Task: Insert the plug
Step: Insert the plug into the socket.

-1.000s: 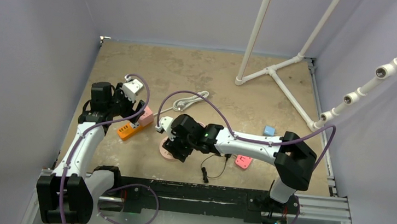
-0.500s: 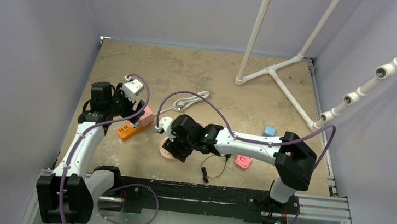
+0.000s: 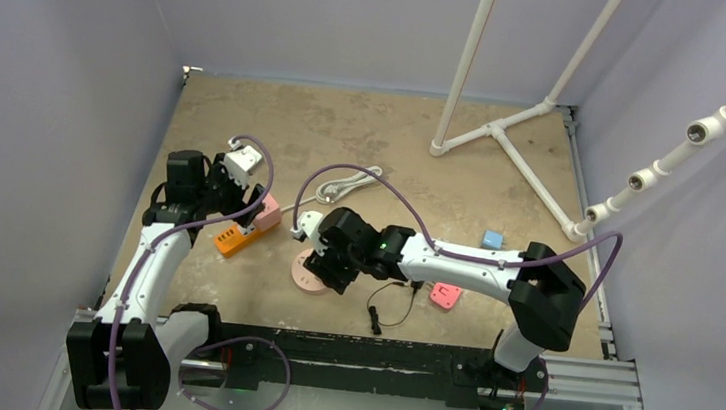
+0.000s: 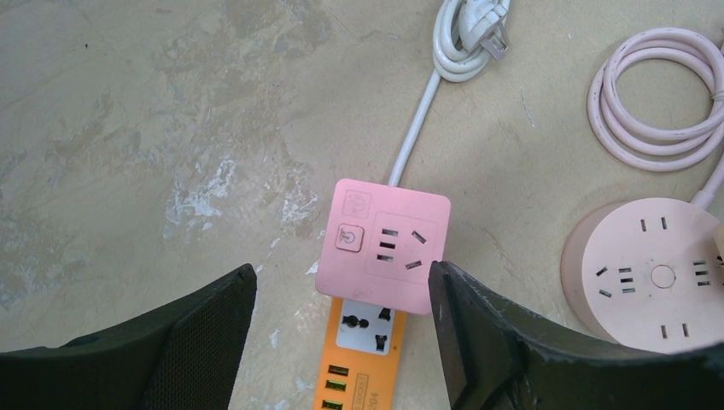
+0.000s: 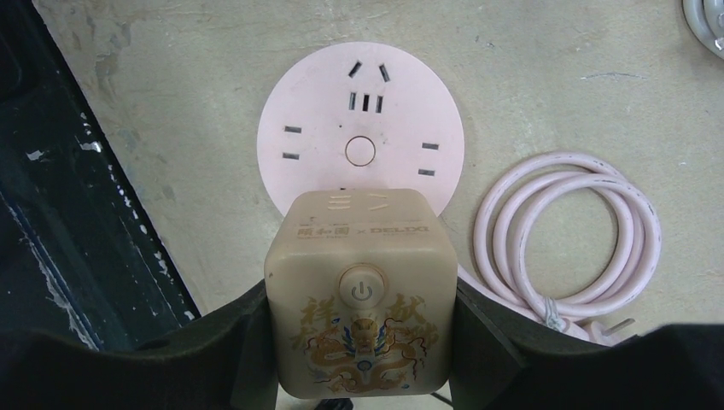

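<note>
— What is lying around the right gripper (image 5: pixel 359 363)?
— Its jaws are clamping the sides of the cream cube plug (image 5: pixel 359 282), which is hanging over one edge of the round pink socket board (image 5: pixel 360 128). The cube is hiding part of it; whether they are touching I cannot tell. A coiled pink cable (image 5: pixel 568 235) is lying just beside the board.
— And the left gripper (image 4: pixel 341 286)?
— It is hovering with jaws wide apart over a square pink socket block (image 4: pixel 382 246), which is overlapping the end of an orange power strip (image 4: pixel 363 367).
— Anything changing since a second ago?
— The right gripper is sitting slightly farther back, uncovering more of the round board; the left gripper is staying put
</note>
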Available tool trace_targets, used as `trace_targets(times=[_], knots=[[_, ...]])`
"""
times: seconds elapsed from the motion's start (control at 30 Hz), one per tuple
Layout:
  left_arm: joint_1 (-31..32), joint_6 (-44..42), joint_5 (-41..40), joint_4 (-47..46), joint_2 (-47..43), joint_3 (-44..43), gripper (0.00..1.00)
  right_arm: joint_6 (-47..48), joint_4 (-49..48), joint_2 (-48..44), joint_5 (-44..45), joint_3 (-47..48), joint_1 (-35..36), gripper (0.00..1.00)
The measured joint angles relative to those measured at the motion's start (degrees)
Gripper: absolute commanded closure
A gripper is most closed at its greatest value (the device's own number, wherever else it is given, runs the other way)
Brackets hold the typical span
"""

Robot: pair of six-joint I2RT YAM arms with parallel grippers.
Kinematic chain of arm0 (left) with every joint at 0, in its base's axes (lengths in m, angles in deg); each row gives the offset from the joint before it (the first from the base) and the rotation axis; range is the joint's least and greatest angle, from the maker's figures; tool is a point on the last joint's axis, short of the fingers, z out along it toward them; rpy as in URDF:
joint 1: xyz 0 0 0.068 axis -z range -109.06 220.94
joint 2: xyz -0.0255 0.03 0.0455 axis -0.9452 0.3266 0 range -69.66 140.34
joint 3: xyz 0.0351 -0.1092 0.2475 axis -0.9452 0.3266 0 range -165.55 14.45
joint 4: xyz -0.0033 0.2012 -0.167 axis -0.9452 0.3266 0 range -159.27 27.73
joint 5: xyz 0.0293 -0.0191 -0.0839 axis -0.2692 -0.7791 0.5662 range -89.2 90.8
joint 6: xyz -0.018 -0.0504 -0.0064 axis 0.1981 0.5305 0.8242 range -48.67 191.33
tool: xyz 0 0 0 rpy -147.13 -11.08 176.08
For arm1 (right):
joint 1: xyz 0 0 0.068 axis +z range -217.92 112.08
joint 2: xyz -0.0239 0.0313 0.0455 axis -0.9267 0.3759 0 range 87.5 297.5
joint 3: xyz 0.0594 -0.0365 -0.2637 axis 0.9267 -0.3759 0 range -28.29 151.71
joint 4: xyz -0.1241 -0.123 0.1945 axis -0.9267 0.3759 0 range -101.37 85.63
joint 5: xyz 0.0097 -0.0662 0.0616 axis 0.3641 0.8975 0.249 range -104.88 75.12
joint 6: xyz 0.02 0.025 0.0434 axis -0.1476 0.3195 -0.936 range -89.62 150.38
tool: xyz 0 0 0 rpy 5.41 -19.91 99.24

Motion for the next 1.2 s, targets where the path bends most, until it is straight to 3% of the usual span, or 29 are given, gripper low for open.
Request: trace_targets(times=[1.2], knots=[[0.0, 0.0, 0.1, 0.0, 0.0, 0.0, 0.28, 1.0, -0.2, 0.0, -1.5, 0.0, 0.0, 1.0]])
